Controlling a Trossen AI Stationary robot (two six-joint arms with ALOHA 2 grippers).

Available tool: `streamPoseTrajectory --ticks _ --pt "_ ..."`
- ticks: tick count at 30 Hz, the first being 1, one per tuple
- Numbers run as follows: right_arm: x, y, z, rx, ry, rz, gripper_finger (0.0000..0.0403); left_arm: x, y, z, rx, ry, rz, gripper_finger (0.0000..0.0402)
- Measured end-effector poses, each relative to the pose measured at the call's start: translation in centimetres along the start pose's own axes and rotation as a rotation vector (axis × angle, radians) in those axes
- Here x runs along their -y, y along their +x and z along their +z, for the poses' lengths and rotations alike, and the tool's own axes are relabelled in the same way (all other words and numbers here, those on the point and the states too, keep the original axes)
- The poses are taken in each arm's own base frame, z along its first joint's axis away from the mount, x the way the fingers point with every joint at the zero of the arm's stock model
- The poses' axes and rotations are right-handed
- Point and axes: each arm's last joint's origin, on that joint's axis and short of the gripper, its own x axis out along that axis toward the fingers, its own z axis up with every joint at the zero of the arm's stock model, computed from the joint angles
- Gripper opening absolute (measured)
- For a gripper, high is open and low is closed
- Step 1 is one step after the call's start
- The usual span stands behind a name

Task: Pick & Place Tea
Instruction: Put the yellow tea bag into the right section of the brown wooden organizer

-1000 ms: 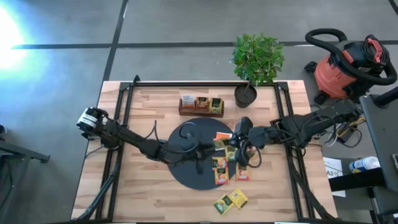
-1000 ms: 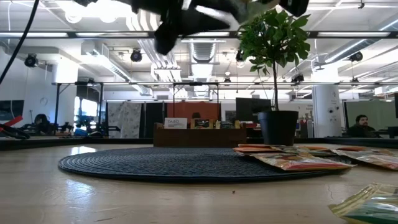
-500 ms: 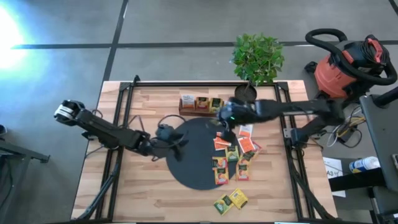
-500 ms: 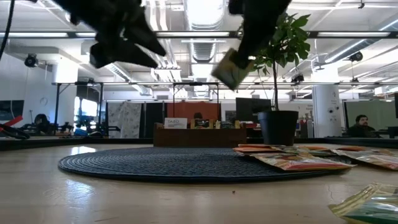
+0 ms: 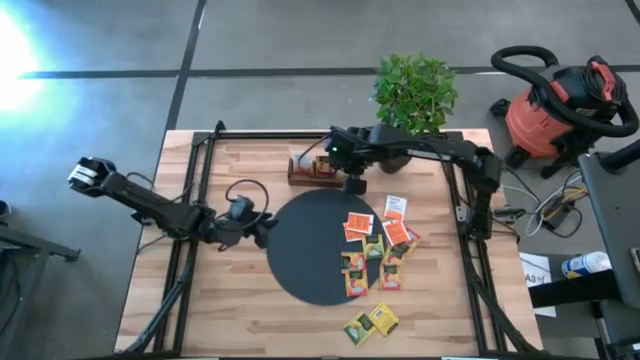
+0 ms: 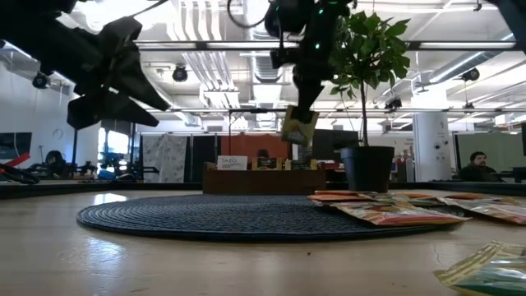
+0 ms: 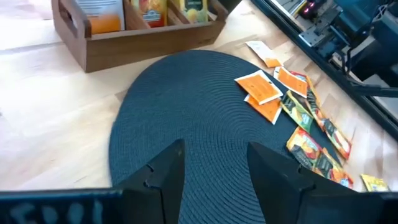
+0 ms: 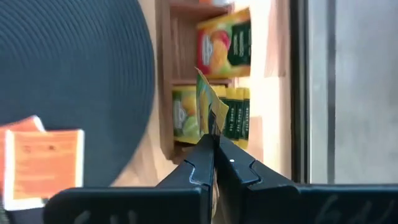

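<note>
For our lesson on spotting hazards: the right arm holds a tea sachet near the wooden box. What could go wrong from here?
1. The right gripper pinches only an edge of the sachet, so it may slip out.
2. The wooden box compartment already holds sachets; the new one could catch and land outside.
3. The gripper hangs close above the box and could knock it when lowering.

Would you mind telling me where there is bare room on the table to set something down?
The mat's left half is bare, as is the wood along the table's left and front-left. The tea sachets crowd the mat's right edge, and the box takes the back.
</note>
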Motion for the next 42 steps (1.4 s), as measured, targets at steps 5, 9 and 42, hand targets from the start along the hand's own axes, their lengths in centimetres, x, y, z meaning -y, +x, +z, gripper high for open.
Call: streamPoseTrajectory --ticks 5,9,42 --pt "0.7 1.5 0.8 -0.076 -0.066 0.039 0.0008 -0.5 -0.5 0.3 0.022 -0.014 -0.016 0.0167" --pt "1.2 2.8 1.5 -0.118 -0.118 0.057 0.0008 -0.7 -0.4 0.7 0.047 -0.012 -0.003 0.0168" --pt "3.0 8.8 0.0 -0.253 0.001 0.235 0.0009 -1.2 0.1 1.3 0.118 -0.021 0.066 0.0168"
